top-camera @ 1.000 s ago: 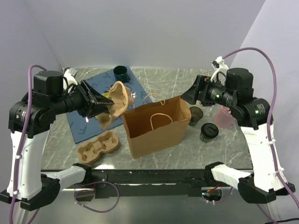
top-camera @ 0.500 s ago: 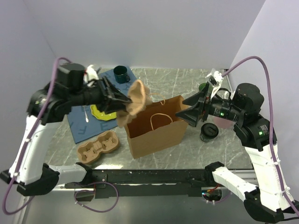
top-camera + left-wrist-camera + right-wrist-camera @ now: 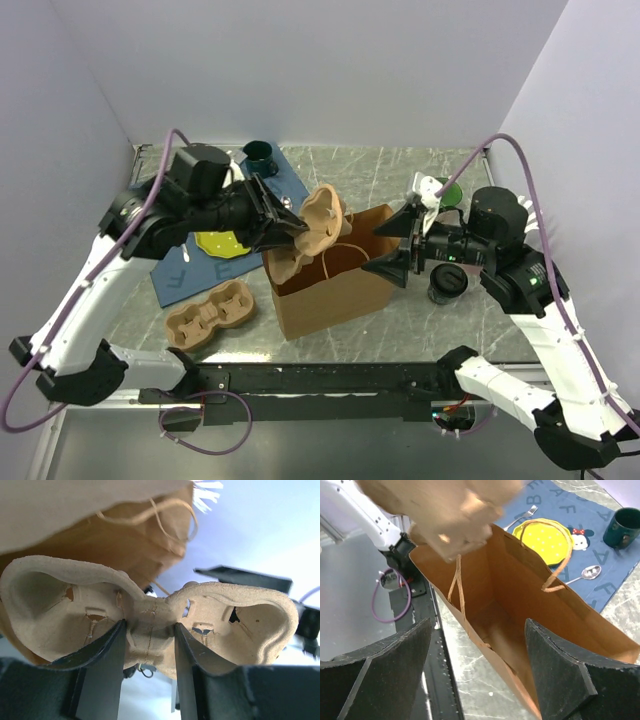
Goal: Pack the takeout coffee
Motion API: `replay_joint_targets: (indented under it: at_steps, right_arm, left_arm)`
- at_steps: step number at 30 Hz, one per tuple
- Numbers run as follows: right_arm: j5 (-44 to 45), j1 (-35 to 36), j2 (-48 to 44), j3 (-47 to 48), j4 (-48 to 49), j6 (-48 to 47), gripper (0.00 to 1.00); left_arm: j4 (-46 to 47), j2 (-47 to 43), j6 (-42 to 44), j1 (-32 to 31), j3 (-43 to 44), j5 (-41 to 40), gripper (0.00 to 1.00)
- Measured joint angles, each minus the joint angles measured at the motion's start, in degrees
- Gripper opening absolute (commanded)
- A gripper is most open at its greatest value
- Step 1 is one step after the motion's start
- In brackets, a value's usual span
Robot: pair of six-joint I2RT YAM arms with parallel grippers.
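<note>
The brown paper bag (image 3: 335, 285) stands open at the table's middle. My left gripper (image 3: 298, 228) is shut on the middle of a pulp cup carrier (image 3: 320, 222) and holds it tilted above the bag's left mouth. The left wrist view shows the carrier (image 3: 240, 620) pinched between my fingers (image 3: 107, 652), with the bag (image 3: 125, 545) behind it. My right gripper (image 3: 395, 248) is open and empty at the bag's right edge. In the right wrist view it (image 3: 477, 625) straddles the bag's near wall (image 3: 520, 605), and the bag looks empty inside. The takeout coffee (image 3: 447, 283), a dark cup with a black lid, stands right of the bag.
A second pulp carrier (image 3: 210, 315) lies at the front left. A blue placemat (image 3: 175, 275) holds a yellow plate (image 3: 222, 243), with a dark green mug (image 3: 260, 155) at the back. A mug with a green inside (image 3: 447, 190) is behind my right arm.
My left arm has swung the carrier rightward to above the bag's mouth. My right arm has moved left and down to the bag's right edge, its jaws still open.
</note>
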Motion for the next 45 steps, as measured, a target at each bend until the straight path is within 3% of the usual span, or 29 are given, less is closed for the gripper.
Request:
replay_joint_targets:
  at_steps: [8, 12, 13, 17, 20, 25, 31, 45]
  right_arm:
    - [3.26, 5.09, 0.87, -0.79, 2.6, -6.62, 0.8]
    - [4.85, 7.3, 1.55, -0.68, 2.91, -9.86, 0.73]
    - [5.46, 7.74, 1.92, -0.44, 2.91, -10.62, 0.7]
    - [6.14, 8.74, 3.37, 0.55, 2.89, -13.42, 0.35]
    - [6.21, 9.84, 3.69, 0.61, 2.71, -15.08, 0.2]
    - [7.23, 11.69, 1.07, -1.25, 3.3, -16.15, 0.07]
    - [8.79, 14.38, -3.1, -4.92, 4.28, -17.59, 0.01]
    - [12.15, 18.29, -4.44, -7.63, 7.37, -19.91, 0.0]
  left_arm:
    - [-0.22, 4.09, 0.28, -0.48, 0.85, -2.49, 0.22]
    - [0.26, 3.8, 0.26, -0.59, 0.13, -2.71, 0.23]
    - [0.26, 3.8, 0.26, -0.61, 0.0, -2.78, 0.23]
    - [0.33, 3.8, 0.31, -0.63, -0.09, -2.95, 0.23]
    - [0.33, 3.8, 0.46, -0.63, -0.09, -2.99, 0.22]
    - [0.26, 3.82, 0.48, -0.83, -0.09, -3.15, 0.22]
    - [0.22, 4.11, 0.48, -1.07, -0.09, -3.89, 0.22]
    - [-1.01, 9.46, 1.77, -6.49, -0.02, -7.54, 0.22]
